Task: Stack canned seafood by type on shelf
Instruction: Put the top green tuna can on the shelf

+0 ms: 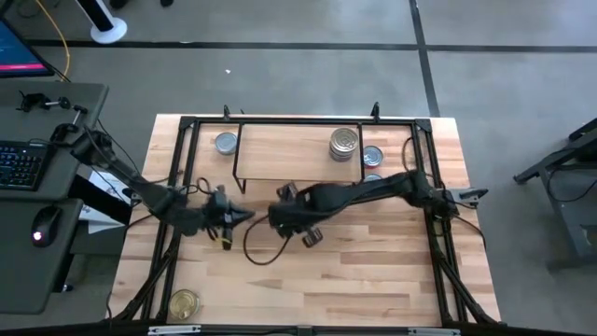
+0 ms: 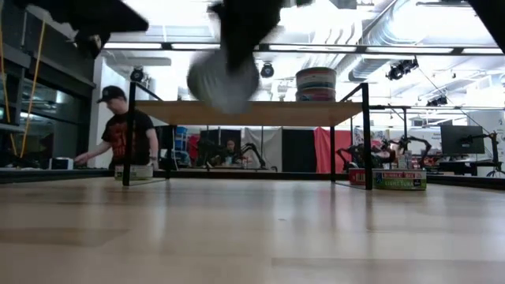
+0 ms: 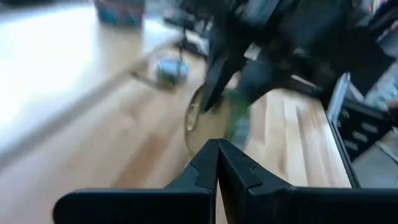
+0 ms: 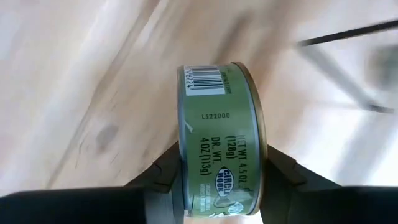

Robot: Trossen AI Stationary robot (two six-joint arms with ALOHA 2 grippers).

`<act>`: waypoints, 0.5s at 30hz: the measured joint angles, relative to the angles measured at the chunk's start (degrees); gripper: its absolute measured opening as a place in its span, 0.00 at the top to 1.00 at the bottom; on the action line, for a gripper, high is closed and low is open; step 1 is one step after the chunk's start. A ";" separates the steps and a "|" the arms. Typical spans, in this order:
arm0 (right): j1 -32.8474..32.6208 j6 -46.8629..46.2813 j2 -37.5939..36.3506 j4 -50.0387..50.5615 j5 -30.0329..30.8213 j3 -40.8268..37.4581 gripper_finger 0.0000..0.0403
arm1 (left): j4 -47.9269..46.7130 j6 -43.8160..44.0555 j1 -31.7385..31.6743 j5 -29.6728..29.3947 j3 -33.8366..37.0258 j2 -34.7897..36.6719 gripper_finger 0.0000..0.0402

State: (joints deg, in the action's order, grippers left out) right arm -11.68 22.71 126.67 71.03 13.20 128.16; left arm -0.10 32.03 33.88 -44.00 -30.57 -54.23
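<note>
the right gripper (image 4: 217, 177) has its fingers closed on a green-labelled tin (image 4: 219, 140), pinching it by its flat faces so it stands on edge, in the air in front of the shelf (image 1: 289, 154). the left gripper (image 1: 244, 215), fingers pressed together and empty, is moving just off the shelf's front left corner. on the shelf's right end sits a stack of tins (image 1: 343, 143). a lone tin (image 1: 225, 143) lies beside the shelf's left end, two more tins (image 1: 372, 156) beside its right end, and a gold-topped tin (image 1: 184, 303) lies well apart from the shelf at the table's near left corner.
</note>
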 joint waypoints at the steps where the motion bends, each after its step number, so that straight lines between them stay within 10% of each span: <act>1: 0.02 -1.45 -1.03 0.42 1.86 2.21 0.71 | -0.04 -1.45 -0.29 -1.08 0.00 1.57 1.00; 9: 4.70 -7.84 -11.33 -1.05 27.80 0.37 0.71 | 6.02 -13.20 -6.27 5.40 -0.02 7.66 1.00; 15: 10.03 -13.43 -10.93 -0.76 31.80 -8.99 0.71 | 16.10 -18.56 -11.58 13.06 -0.09 4.53 1.00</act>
State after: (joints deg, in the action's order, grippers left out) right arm -1.65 9.28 115.74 70.26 45.01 119.17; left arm 15.99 13.47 22.31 -30.94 -30.65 -49.70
